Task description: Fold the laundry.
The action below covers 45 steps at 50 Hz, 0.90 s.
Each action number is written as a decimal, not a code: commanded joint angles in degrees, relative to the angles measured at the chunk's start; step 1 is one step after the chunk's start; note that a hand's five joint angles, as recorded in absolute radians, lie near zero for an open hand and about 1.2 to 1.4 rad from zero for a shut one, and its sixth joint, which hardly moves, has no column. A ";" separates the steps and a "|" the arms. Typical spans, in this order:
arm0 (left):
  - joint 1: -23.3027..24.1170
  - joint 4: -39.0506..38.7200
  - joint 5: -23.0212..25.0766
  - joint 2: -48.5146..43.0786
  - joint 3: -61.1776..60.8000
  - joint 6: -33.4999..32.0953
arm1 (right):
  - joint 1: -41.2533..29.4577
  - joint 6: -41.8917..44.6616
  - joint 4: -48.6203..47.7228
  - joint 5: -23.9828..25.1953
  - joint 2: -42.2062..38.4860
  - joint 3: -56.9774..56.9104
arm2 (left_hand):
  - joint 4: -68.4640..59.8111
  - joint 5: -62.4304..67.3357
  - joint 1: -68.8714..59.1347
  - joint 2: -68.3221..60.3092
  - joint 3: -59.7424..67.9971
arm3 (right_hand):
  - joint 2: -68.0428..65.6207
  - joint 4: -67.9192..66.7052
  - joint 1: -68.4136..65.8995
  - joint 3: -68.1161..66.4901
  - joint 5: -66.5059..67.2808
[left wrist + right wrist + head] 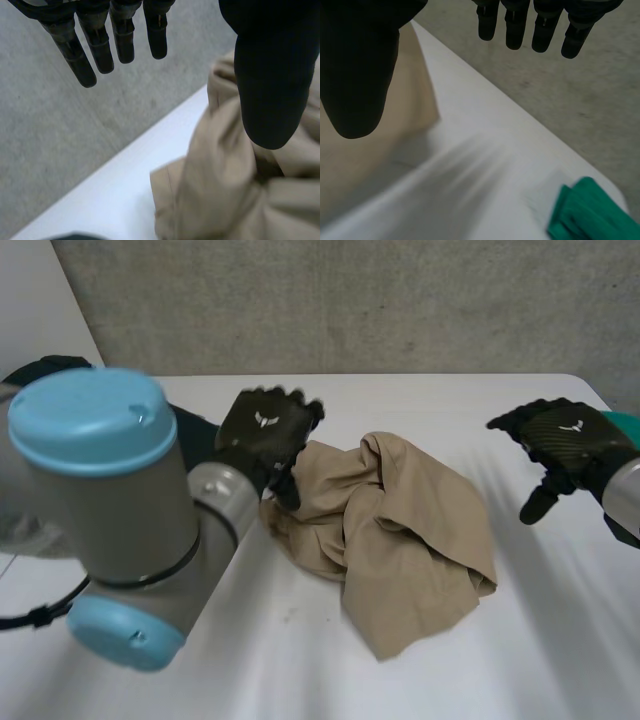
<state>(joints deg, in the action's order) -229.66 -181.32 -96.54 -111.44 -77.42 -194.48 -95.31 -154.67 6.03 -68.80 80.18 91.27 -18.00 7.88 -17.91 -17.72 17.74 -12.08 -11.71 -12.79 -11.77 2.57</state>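
Observation:
A crumpled tan cloth point(400, 530) lies in a heap on the white table point(300, 660). My left hand point(265, 435) hovers at the cloth's left edge, open, its fingers point(100, 45) straight and the thumb point(272, 85) just above the tan cloth point(240, 190), holding nothing. To the right of the cloth, apart from it, my right hand point(560, 445) is open in the air. In the right wrist view its fingers point(540, 30) are spread, the thumb point(357, 70) is over the tan cloth point(380, 150), and nothing lies between them.
A folded green cloth point(587, 212) lies near the table's right edge, also peeking out behind my right hand point(625, 425). My left arm's big grey joint with a blue cap point(100, 510) fills the near left. A grey wall stands beyond the table's far edge.

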 commanded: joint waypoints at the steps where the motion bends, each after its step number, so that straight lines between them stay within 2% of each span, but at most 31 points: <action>1: -0.18 -2.98 0.04 0.70 -9.41 -0.02 | -2.77 -0.19 6.45 0.42 -8.62 -13.03 | -3.48 3.61 -3.58 -3.76 3.74 | 2.08 1.71 2.79 1.77 -2.57; 5: 1.57 -9.39 0.04 0.88 -12.14 -0.02 | -4.09 1.99 6.54 0.77 -16.43 -21.89 | -1.97 2.10 -2.07 -2.26 2.23 | 2.08 1.71 2.79 1.77 -2.57; 9: 7.27 -14.93 0.04 0.27 -13.20 -0.28 | -4.53 8.39 6.63 1.47 -22.94 -27.17 | 0.89 -0.77 0.80 0.61 -0.63 | 2.08 1.71 2.79 1.77 -2.57; 13: 9.23 -15.74 -0.22 -2.53 -12.50 -1.42 | -5.41 14.47 6.89 3.49 -26.82 -28.77 | 0.89 -0.77 0.80 0.61 -0.63 | 2.08 1.71 2.79 1.77 -2.57; 17: 9.58 -15.73 -0.84 -6.32 -11.88 -3.70 | -6.81 16.60 7.24 4.29 -27.97 -27.99 | 0.89 -0.77 0.80 0.61 -0.63 | 2.08 1.71 2.79 1.77 -2.57; 21: 9.32 -16.70 -3.37 -6.24 -12.23 -5.38 | -6.64 13.54 7.16 1.75 -26.57 -26.15 | 0.56 -0.43 0.46 0.27 -0.30 | 2.08 1.71 2.79 1.77 -2.57; 24: 7.74 -17.14 -5.84 -5.72 -11.88 -5.47 | -6.64 10.54 7.16 -0.71 -24.55 -24.74 | 0.89 -0.77 0.80 0.61 -0.63 | 2.08 1.71 2.79 1.77 -2.57; 27: 3.09 -17.14 -6.38 -4.22 -10.91 -5.73 | -6.55 9.04 7.33 -2.74 -20.60 -21.67 | 1.06 -0.94 0.97 0.78 -0.80 | 2.08 1.71 2.79 1.77 -2.57; 30: -3.15 -16.97 -4.80 -3.34 -9.68 -5.73 | -6.55 8.51 7.60 -2.92 -16.12 -17.62 | 0.89 -0.77 0.80 0.61 -0.63 | 2.08 1.71 2.79 1.77 -2.57; 32: -7.01 -16.62 -1.65 -3.69 -9.24 -5.82 | -6.73 7.90 7.68 -3.36 -13.75 -15.34 | -0.11 0.23 -0.20 -0.39 0.37 | 2.08 1.71 2.79 1.77 -2.57; 36: -11.24 -15.57 5.37 -4.22 -9.15 -5.91 | -7.08 6.76 7.68 -3.53 -11.98 -12.44 | -6.48 6.61 -6.58 -6.76 6.74 | 2.08 1.71 2.79 1.77 -2.57; 40: -13.53 -14.07 11.44 -7.54 -8.80 -6.17 | -7.35 6.23 7.34 -3.62 -10.84 -10.50 | -13.53 13.66 -13.63 -13.82 13.80 | 2.08 1.71 2.79 1.77 -2.57; 45: -14.15 -13.45 14.36 -11.95 -6.87 -6.70 | -7.26 6.14 6.98 -3.53 -10.83 -9.00 | -13.74 13.87 -13.84 -14.03 14.00 | 2.08 1.71 2.79 1.77 -2.57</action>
<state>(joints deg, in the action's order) -243.13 -195.70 -86.40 -118.64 -85.90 -200.67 -102.56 -148.46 13.44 -72.44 69.37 80.81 -27.27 17.37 -27.37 -26.96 27.12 -12.08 -11.71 -12.79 -11.77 2.57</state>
